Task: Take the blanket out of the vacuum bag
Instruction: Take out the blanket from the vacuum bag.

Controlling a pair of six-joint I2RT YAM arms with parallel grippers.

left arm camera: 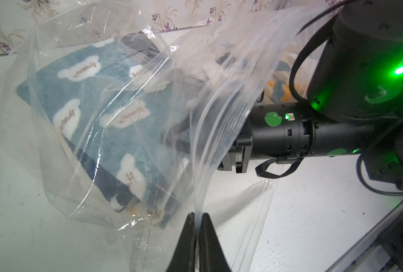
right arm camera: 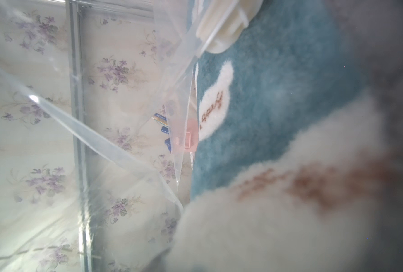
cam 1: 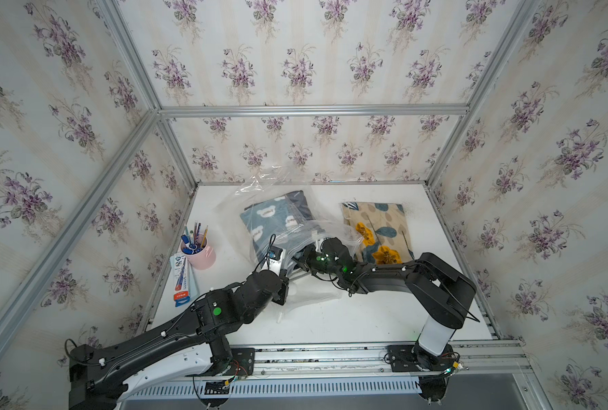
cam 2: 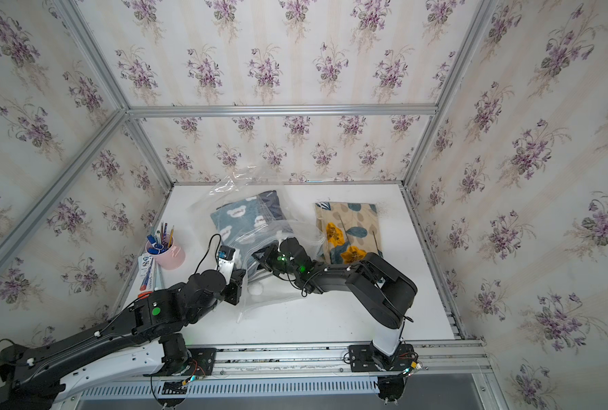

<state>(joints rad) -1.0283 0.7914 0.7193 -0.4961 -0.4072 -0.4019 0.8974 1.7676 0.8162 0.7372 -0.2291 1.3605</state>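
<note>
The left gripper (left arm camera: 197, 223) is pinched tight on the zip edge of the vacuum bag (left arm camera: 221, 89), holding the mouth up. The right gripper (cam 1: 300, 256) reaches inside the bag with its jaws hidden, so I cannot tell their state. The blue blanket (left arm camera: 115, 141) lies in the bag, close to that gripper. Bare table (cam 1: 366, 319) fronts the bag's mouth.

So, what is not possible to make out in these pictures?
- Right end effector: left wrist view, creased bag film veils it; open or shut unclear.
- Its hold on the blanket: right wrist view, blurred fur fills the right half of the frame, fingers not shown.
- White plastic part: right wrist view, cut off by the edge.
- Pens in the pink cup: both top views, too small.
</note>
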